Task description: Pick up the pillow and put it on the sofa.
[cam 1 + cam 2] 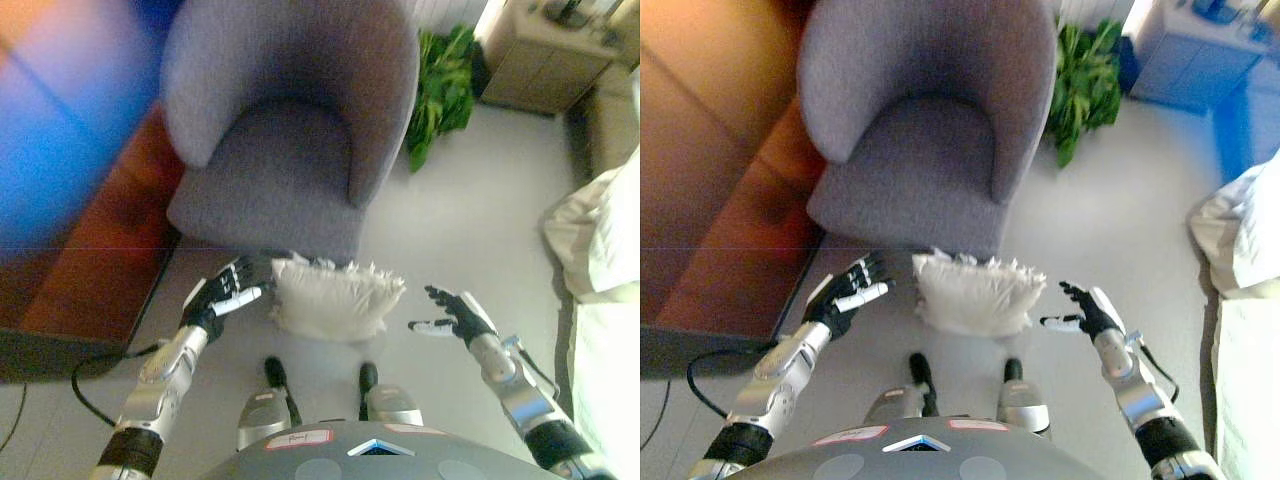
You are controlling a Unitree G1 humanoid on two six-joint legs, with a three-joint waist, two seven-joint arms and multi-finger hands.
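White fluffy pillow (335, 298) on the floor (470, 200) in front of the grey sofa (285, 130), left hand (222, 295) just beside it, right hand (450, 312) near, fingers on both spread apart, holding nothing

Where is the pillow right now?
The white pillow lies on the floor at lower centre, just in front of the grey armchair, between the open left hand and right hand.
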